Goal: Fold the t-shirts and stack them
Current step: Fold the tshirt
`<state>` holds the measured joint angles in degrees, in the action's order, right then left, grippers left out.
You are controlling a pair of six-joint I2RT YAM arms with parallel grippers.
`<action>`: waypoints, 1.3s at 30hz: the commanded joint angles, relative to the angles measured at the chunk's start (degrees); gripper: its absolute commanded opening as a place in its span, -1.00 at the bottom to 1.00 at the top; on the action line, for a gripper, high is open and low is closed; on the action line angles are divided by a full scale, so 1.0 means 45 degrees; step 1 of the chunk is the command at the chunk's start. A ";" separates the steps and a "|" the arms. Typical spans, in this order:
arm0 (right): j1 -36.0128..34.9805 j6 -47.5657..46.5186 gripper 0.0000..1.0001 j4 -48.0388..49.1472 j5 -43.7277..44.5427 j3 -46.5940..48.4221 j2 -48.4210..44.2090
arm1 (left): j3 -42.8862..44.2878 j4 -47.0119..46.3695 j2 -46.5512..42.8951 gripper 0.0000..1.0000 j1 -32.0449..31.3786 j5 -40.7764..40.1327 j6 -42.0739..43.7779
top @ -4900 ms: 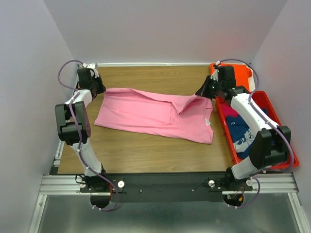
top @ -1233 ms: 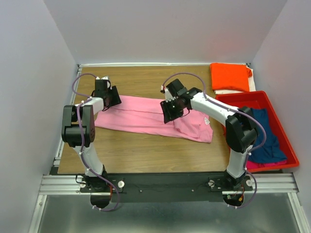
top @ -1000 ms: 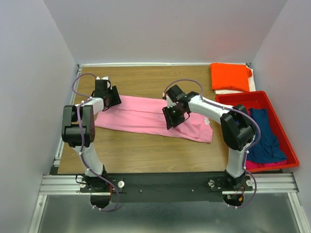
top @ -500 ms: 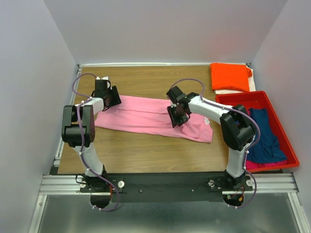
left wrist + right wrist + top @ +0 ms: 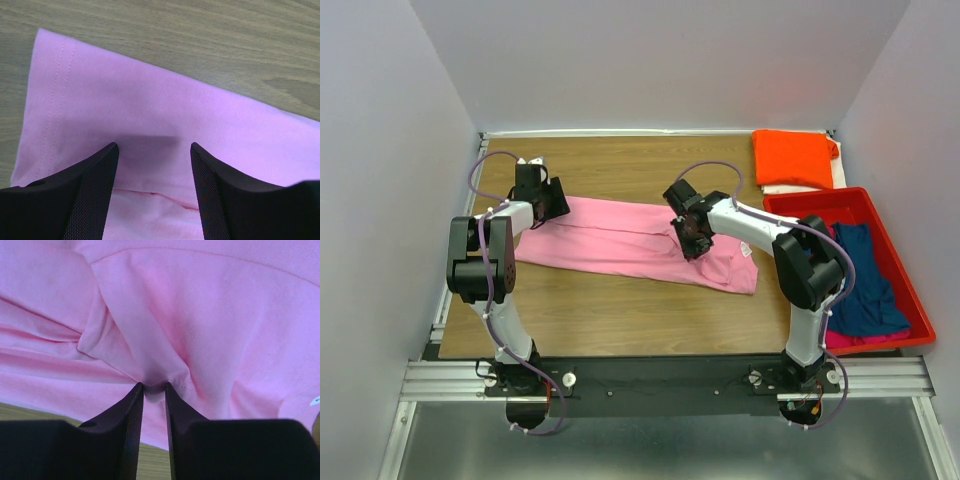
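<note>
The light pink t-shirt [image 5: 620,245] lies folded lengthwise across the wooden table [image 5: 620,300]. My left gripper [image 5: 555,197] is at the shirt's left end. In the left wrist view it [image 5: 152,146] is open, its fingers spread wide just above the pink cloth [image 5: 150,100] with nothing between them. My right gripper [image 5: 692,243] is down on the shirt's right part. The right wrist view shows that gripper [image 5: 154,385] pinching a small raised fold of the pink fabric [image 5: 225,315] between nearly closed fingertips. An orange t-shirt [image 5: 795,157] lies folded at the back right.
A red plastic bin [image 5: 920,315] stands along the right edge. It holds a navy shirt [image 5: 865,280] and a bit of magenta cloth [image 5: 840,340]. Something white [image 5: 780,187] peeks out from under the orange shirt.
My right gripper slid a little to the right along the pink shirt and its jaws narrowed onto a fold of it. The left arm has not moved in the last second.
</note>
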<state>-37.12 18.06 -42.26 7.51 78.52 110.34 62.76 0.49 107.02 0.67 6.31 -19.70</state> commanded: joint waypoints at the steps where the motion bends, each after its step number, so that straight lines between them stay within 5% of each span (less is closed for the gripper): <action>1: -0.0012 0.0127 -0.45 -0.0296 0.0812 -0.0223 -0.0146 | -0.0256 0.0496 -0.0013 0.36 0.0125 -0.0034 0.0141; 11: -0.0012 -0.0303 -0.97 -0.1192 -0.1331 0.1101 -0.0478 | -0.0197 0.0574 0.0045 0.36 0.0145 -0.0015 0.0199; 26: 0.0047 -0.0206 -0.97 -0.2034 -0.4266 0.2336 0.1182 | -0.0432 0.0711 -0.0013 0.36 0.0242 -0.0015 0.0355; 29: 0.0047 -0.0245 -0.76 -0.2015 -0.4324 0.2297 0.1143 | -0.0471 0.0711 -0.0072 0.36 0.0262 -0.0073 0.0394; 33: 0.0124 0.0067 -0.04 -0.2015 -0.3857 0.2531 0.0773 | -0.0334 0.0828 -0.0052 0.36 0.0379 -0.0171 0.0453; 39: 0.1119 0.0750 0.18 -0.1996 -0.2686 0.2747 0.0129 | 0.0154 0.0887 -0.0423 0.36 0.0477 -0.0639 0.0434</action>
<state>-35.68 19.03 -50.24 -8.84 89.01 114.72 62.83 0.93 106.87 2.04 6.11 -18.68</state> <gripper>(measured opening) 0.569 0.680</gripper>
